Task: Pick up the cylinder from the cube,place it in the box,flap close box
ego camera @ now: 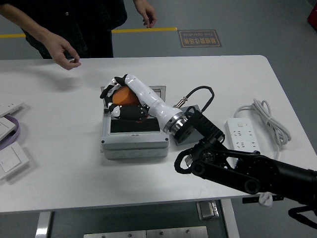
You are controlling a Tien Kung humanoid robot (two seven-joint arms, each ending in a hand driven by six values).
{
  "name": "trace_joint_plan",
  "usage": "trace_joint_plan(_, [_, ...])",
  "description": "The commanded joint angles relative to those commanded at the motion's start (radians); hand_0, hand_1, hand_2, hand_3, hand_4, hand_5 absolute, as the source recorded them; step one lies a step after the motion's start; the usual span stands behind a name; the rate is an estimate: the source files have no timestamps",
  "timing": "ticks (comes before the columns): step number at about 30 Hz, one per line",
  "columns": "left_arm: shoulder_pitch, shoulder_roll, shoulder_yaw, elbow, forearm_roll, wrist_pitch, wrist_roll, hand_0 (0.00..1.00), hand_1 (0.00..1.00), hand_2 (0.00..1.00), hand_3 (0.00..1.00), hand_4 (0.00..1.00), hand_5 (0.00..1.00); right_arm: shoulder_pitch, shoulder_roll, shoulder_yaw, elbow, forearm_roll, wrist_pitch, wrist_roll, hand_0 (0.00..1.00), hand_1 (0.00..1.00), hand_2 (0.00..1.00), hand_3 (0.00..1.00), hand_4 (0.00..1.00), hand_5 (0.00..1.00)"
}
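My right hand (118,99) is shut on the orange cylinder (124,97) and holds it over the left part of the open grey box (131,141), in front of its raised clear lid. The white forearm (153,104) and black arm (233,163) reach across from the lower right and hide most of the grey cube (179,137), of which only a sliver shows beside the box. The box's dark inside (131,127) shows below the hand. My left hand is out of view.
A person stands at the far left side, one hand (67,55) hovering over the table, the other (147,17) behind it. A white power strip (239,134) with a coiled cable (267,119) lies at the right. White switch plates (10,158) lie at the left edge.
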Motion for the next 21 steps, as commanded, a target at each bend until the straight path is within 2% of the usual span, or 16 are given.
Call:
trace_joint_plan(5, [-0.002,-0.001,0.006,0.000,-0.002,0.000,0.001,0.593,0.585,0.548,0.621,0.692,0.250,0.039,0.024,-0.055,-0.059,-0.170,0.092,-0.130,0.011,0.149,0.239,0.189,0.002,0.002])
trace_joint_plan(6, [-0.002,-0.001,0.009,0.000,-0.004,0.000,0.001,0.594,0.584,0.548,0.621,0.692,0.251,0.044,0.027,-0.061,-0.070,-0.206,0.106,-0.153,0.021,0.162,0.366,0.249,0.002,0.002])
trace_joint_plan(8, [-0.004,-0.001,0.013,0.001,-0.007,0.000,0.001,0.594,0.584,0.548,0.621,0.692,0.251,0.051,0.033,-0.069,-0.094,-0.268,0.127,-0.190,0.021,0.162,0.366,0.249,0.002,0.002])
trace_joint_plan(11, [-0.006,0.000,0.014,0.001,-0.007,0.000,0.001,0.594,0.584,0.548,0.621,0.692,0.251,0.061,0.037,-0.082,-0.120,-0.336,0.139,-0.203,0.021,0.162,0.366,0.249,0.002,0.002])
trace_joint_plan(12, [-0.006,0.000,0.015,0.001,-0.007,0.000,0.001,0.594,0.584,0.548,0.621,0.693,0.251,0.064,0.038,-0.087,-0.128,-0.357,0.142,-0.203,0.100,0.221,0.462,0.384,0.002,0.002])
trace_joint_plan(17, [-0.007,0.001,0.016,0.001,-0.006,0.000,0.001,0.594,0.584,0.548,0.621,0.693,0.251,0.073,0.043,-0.108,-0.153,-0.387,0.155,-0.202,0.100,0.221,0.462,0.384,0.002,0.002])
trace_joint_plan(18, [-0.007,0.001,0.015,0.001,-0.006,0.000,0.001,0.593,0.584,0.548,0.621,0.693,0.253,0.075,0.044,-0.111,-0.157,-0.389,0.159,-0.204,0.658,0.566,0.606,0.579,0.119,0.002])
trace_joint_plan(21, [-0.008,0.001,0.014,0.001,-0.004,-0.001,0.001,0.593,0.584,0.548,0.621,0.693,0.253,0.078,0.047,-0.121,-0.169,-0.401,0.170,-0.218,0.658,0.566,0.606,0.579,0.119,0.002])
